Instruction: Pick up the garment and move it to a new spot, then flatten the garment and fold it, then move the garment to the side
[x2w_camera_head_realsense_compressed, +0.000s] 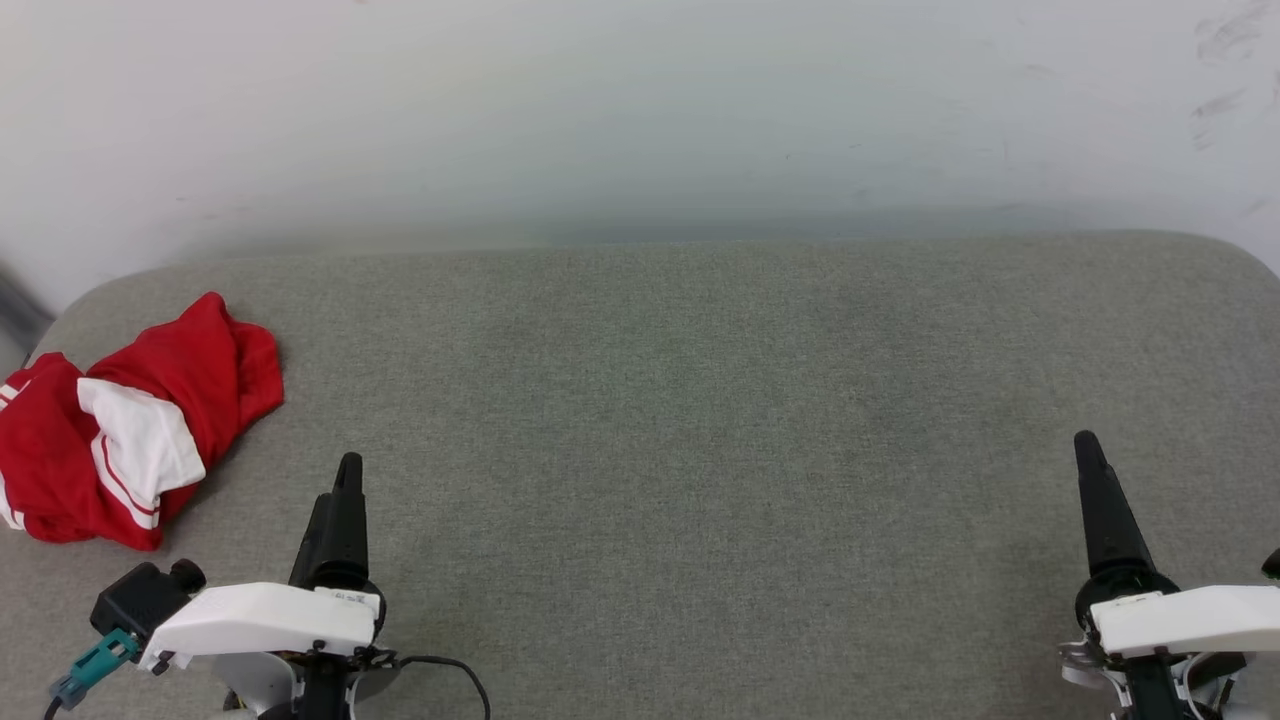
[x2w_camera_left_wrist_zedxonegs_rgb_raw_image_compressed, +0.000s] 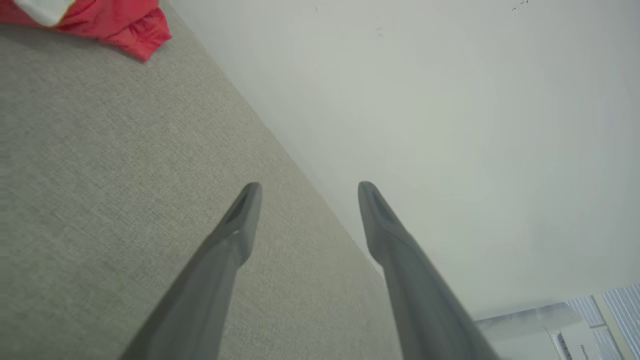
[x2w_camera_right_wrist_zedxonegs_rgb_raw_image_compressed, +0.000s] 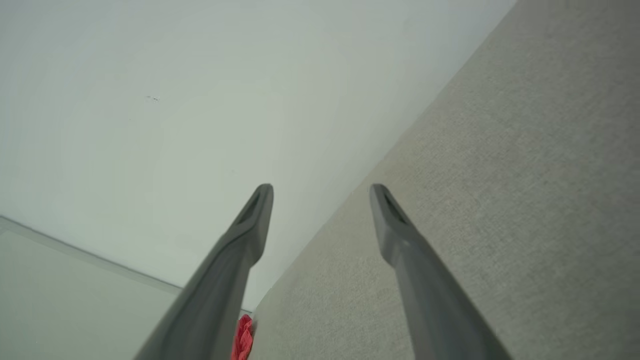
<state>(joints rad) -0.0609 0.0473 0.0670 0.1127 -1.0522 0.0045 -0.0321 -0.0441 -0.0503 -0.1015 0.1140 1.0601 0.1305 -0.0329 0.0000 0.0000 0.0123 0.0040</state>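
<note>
While the garment (x2w_camera_head_realsense_compressed: 130, 430) lies untouched, the step in hand is judged to be the first pick-up.

Head view: one red jersey with a white, red-striped sleeve lies bunched at the left edge of the frame, on the far-left end of the grey fabric-covered surface (x2w_camera_head_realsense_compressed: 700, 420). The left claw (x2w_camera_head_realsense_compressed: 348, 465) stands at lower left, near the garment but apart from it. The right claw (x2w_camera_head_realsense_compressed: 1087, 445) stands at lower right, well apart from it. Each shows edge-on, so its spread cannot be read from this view. A pale wall (x2w_camera_head_realsense_compressed: 640, 110) backs the surface.

Left wrist view: the two fingers (x2w_camera_left_wrist_zedxonegs_rgb_raw_image_compressed: 240, 220) of the left claw are spread wide with nothing between them, above bare fabric. The garment appears in the upper left corner of the frame.

Right wrist view: the right claw's two fingers are likewise spread wide and empty. A sliver of red shows at the bottom edge, beside the left-hand finger.

Procedure, as judged: use the left claw, which is nearer.
1. Turn it toward the heap.
2. Descend onto a raised fold rather than a flat edge.
3. Close only once cloth sits between both fingers.
4. Lift high enough that trailing cloth does not drag; a bunched jersey will likely hang unevenly.

Count: one garment, one surface, two claws, two fingers per claw.
</note>
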